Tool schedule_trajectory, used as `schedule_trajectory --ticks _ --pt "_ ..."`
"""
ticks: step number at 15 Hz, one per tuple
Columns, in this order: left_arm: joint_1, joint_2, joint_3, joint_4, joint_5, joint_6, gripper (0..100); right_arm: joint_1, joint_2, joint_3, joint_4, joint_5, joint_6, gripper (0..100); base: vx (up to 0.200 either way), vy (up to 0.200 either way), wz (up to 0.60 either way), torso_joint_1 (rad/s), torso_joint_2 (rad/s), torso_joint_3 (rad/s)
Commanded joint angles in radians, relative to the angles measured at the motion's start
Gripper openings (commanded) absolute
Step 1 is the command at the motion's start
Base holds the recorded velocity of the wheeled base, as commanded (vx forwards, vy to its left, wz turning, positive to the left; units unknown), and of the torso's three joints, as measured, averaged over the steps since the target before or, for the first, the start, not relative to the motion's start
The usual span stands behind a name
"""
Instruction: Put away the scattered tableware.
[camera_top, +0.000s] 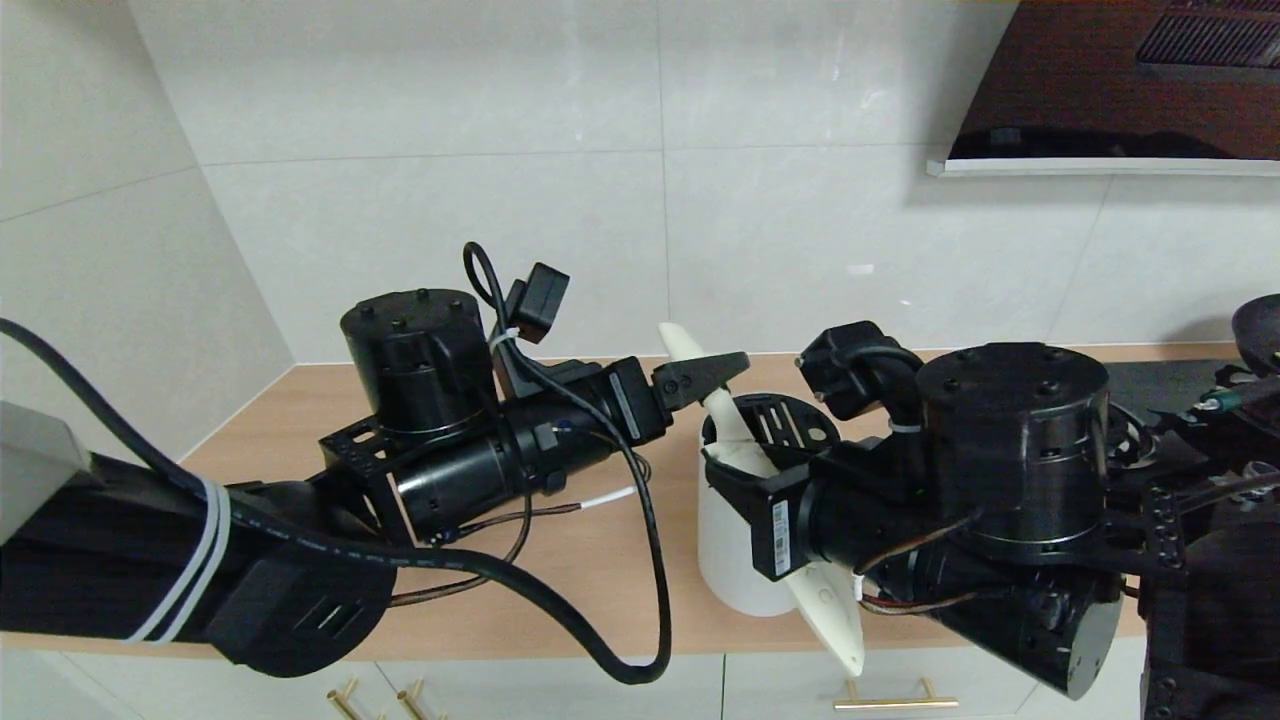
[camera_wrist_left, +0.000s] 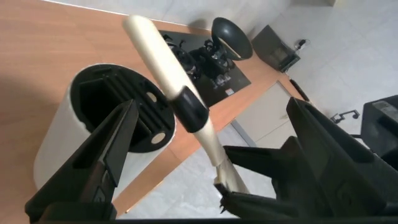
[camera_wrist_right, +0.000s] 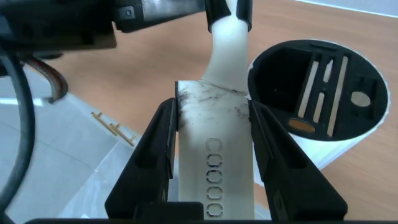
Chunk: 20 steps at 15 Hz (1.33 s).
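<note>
Over the desk (camera_top: 280, 420): you have a white knife (camera_top: 830, 605) held up off the wood at a slant — its handle end points up toward the tiled wall, its blade end toward the desk's front edge.
Right end effector (camera_wrist_right: 212, 109): clamped on the knife's flat blade, one finger pressed against each long edge (the blade's face shows grey smudges and a row of small rings).
Left end effector (camera_top: 730, 368): fingers spread well apart, with the knife's handle running through the gap between them; whether either finger touches the handle you cannot tell from these views.
Holder (camera_top: 730, 570): a white cylinder with a black slotted insert, standing upright on the desk. The knife's handle crosses just above its mouth on the side nearer your left arm — the knife is not inside any slot.
Cooktop (camera_top: 1150, 378): black, set in the desk on your right, apart from the holder.
Pan (camera_top: 1258, 330): dark, sitting on the cooktop.
Hood (camera_top: 1120, 90): dark, mounted on the wall above the cooktop.
Drawer handles (camera_top: 895, 702): gold bars on the white fronts below the desk's edge.
</note>
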Motion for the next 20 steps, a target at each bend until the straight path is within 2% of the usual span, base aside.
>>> schedule_trajectory --ticks 1,9,10,20 --pt "-0.002 0.018 0.0 -0.002 -0.001 0.0 100 0.009 0.005 0.002 0.0 0.0 0.0 0 0.0 0.0 0.0 0.0 0.0 0.0" --pt "-0.002 0.04 -0.014 -0.009 0.001 0.0 100 0.026 0.01 0.007 0.001 0.0 0.002 0 0.0 0.0 0.0 0.0 0.0 0.0" --pt "-0.002 0.044 -0.014 -0.009 0.001 0.0 0 0.026 0.011 0.007 0.0 0.0 0.003 0 0.0 0.0 0.0 0.0 0.0 0.0" --pt "-0.002 0.047 -0.019 -0.009 -0.001 -0.002 0 0.026 0.011 0.008 0.001 -0.002 0.005 0 0.0 0.0 0.0 0.0 0.0 0.0"
